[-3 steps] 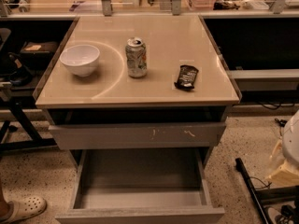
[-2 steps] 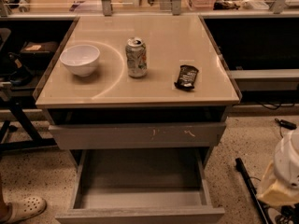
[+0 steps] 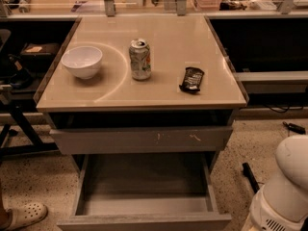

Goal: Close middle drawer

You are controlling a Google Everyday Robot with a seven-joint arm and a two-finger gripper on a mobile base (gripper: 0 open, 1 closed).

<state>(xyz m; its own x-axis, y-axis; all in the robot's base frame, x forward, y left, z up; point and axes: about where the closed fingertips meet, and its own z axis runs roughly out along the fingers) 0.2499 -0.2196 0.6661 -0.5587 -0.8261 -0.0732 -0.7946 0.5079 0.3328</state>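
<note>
The middle drawer (image 3: 144,189) is pulled far out at the bottom of the cabinet, with its grey inside bare and its plain flat front (image 3: 144,222) at the lower edge of the camera view. Above it is the wider grey front with white scratch marks (image 3: 142,139), standing slightly out from the cabinet. My gripper is not in view. Only a white rounded arm segment (image 3: 284,186) shows at the lower right, to the right of the open drawer and apart from it.
On the beige tabletop (image 3: 168,28) stand a white bowl (image 3: 82,61), a drink can (image 3: 140,59) and a black snack packet (image 3: 192,79). A person's pale shoe (image 3: 24,214) is at the lower left. A black object (image 3: 250,176) lies on the floor at right.
The white arm segment at the lower right has moved down and slightly left. The drawers and the things on the tabletop have not moved.
</note>
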